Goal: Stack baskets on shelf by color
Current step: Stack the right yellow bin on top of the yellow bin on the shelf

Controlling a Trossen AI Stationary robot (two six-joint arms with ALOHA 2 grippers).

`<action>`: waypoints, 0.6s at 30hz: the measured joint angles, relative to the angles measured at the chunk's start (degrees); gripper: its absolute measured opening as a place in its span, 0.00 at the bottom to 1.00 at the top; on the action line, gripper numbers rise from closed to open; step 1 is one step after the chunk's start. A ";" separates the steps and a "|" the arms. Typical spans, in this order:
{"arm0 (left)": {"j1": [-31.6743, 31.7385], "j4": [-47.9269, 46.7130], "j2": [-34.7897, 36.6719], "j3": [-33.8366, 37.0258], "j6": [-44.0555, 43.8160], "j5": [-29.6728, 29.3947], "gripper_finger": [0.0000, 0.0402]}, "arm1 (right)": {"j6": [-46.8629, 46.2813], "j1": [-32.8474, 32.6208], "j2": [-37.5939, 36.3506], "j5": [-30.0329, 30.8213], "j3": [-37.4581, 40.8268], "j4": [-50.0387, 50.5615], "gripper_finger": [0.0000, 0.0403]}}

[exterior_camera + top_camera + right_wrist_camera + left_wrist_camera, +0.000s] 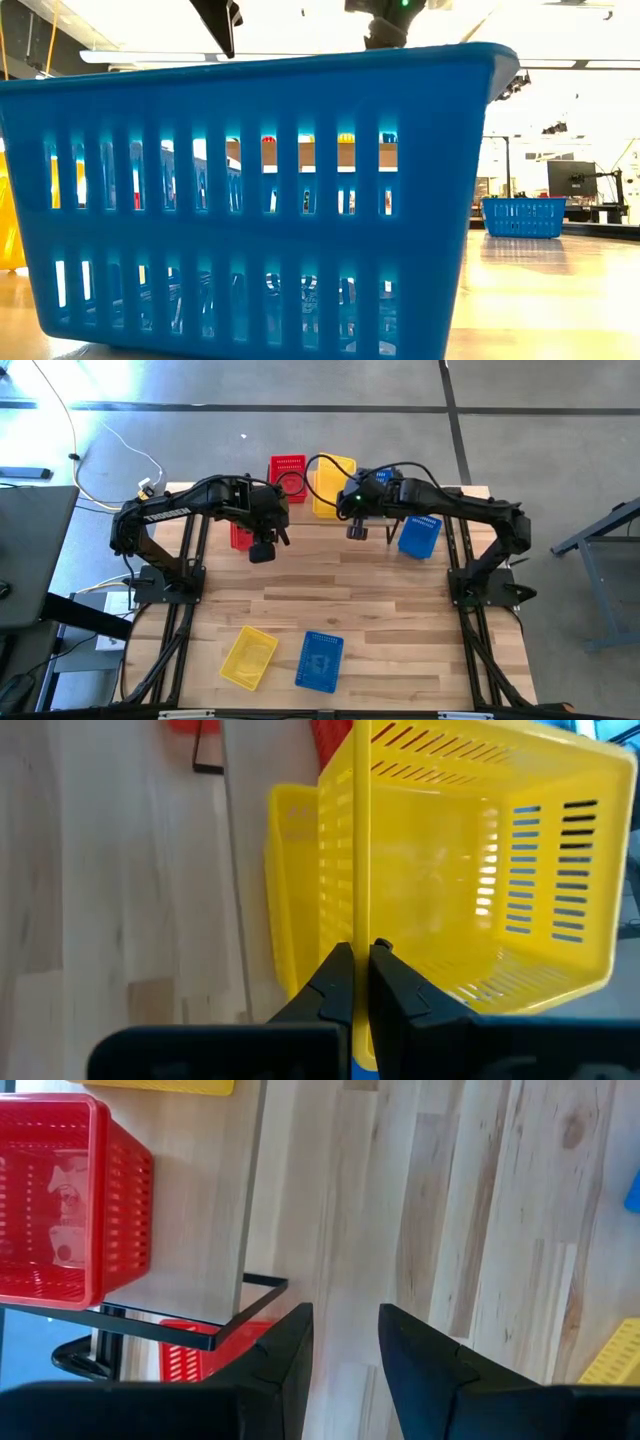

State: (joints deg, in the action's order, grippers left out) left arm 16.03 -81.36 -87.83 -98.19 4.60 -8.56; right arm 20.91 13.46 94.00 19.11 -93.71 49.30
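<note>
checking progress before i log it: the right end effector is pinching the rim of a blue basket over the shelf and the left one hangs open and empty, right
Not quite: the basket in the right end effector is yellow, not blue. The right wrist view shows its fingers shut on the yellow basket's rim above the shelf. The rest holds: the left end effector hangs open and empty.

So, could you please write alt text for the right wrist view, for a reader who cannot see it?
The right hand is shut on the rim of a yellow basket, holding it tilted over another yellow basket on the shelf. A bit of a red basket shows behind, and wooden tabletop to one side.
</note>
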 joint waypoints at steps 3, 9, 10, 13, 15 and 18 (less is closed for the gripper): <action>-0.02 0.07 0.00 0.00 -0.13 0.00 0.26 | 0.13 0.42 0.24 -0.03 0.00 -0.07 0.00; 0.00 0.26 0.00 0.00 -0.13 0.00 0.26 | -0.35 1.18 0.30 -1.18 0.00 1.72 0.00; -0.02 0.24 0.00 0.00 -0.11 0.00 0.26 | -0.34 1.16 0.32 -1.26 0.00 1.81 0.00; 0.00 0.24 0.00 0.00 -0.05 0.00 0.26 | -0.37 1.16 0.58 -1.35 0.00 2.17 0.00; -0.02 0.22 0.00 0.00 0.00 0.00 0.26 | -0.35 1.16 0.95 -1.41 0.00 2.32 0.00; 0.00 0.20 0.00 0.00 -0.09 0.01 0.26 | -0.06 1.16 1.37 -1.27 0.02 2.41 0.00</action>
State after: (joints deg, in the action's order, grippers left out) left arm 16.03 -81.17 -87.83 -98.19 4.51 -8.55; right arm 20.85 14.61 95.37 17.85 -93.69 51.71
